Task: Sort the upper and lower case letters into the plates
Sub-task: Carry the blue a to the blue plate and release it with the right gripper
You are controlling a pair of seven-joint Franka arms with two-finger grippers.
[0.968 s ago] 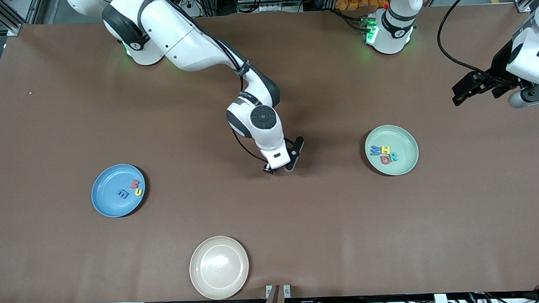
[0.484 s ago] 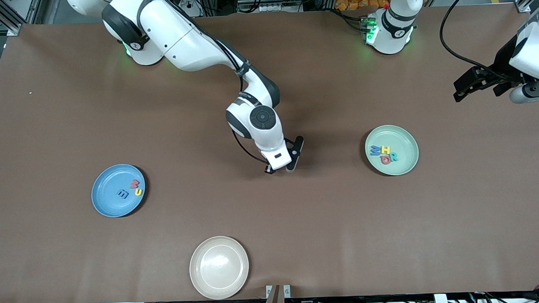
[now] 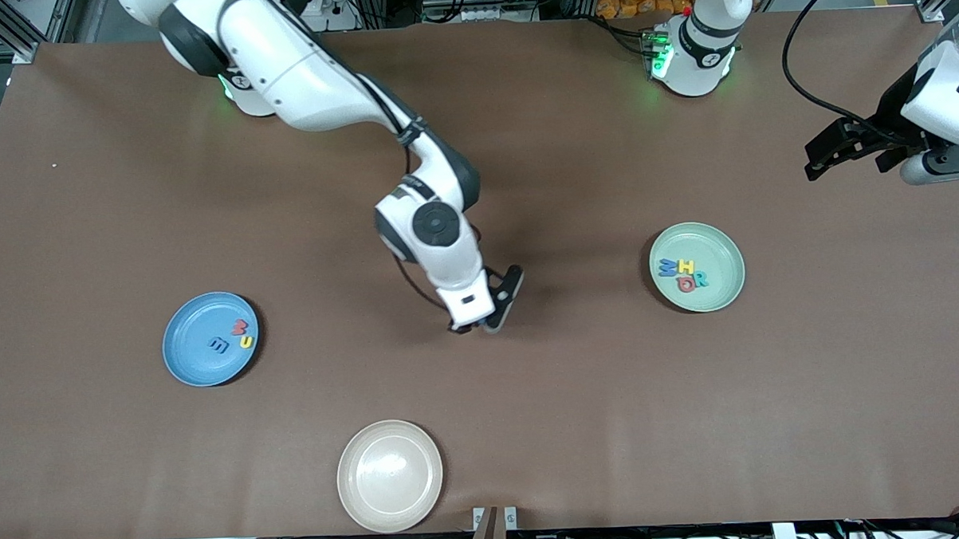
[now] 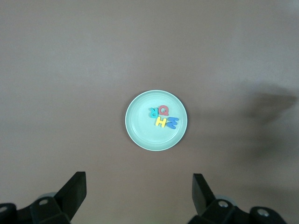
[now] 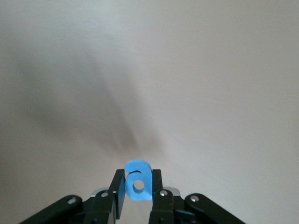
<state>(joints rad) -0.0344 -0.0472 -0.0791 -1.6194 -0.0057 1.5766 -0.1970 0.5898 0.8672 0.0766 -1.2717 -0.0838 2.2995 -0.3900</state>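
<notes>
The right gripper [image 5: 138, 186] is clamped on a small blue letter [image 5: 138, 181], a lowercase one by the look of it, pinched by its side edges and hanging over bare table [image 3: 532, 395] between the plates. Foam this light probably squashes and could twist, so a gentle hold across the body looks best. The sky blue plate [image 3: 191, 355], carrying three letters [image 3: 234, 336], lies toward the right arm's end. The mint green plate [image 3: 720, 293] holds four. Above it waits the left gripper [image 4: 138, 193], jaws spread wide and empty.
</notes>
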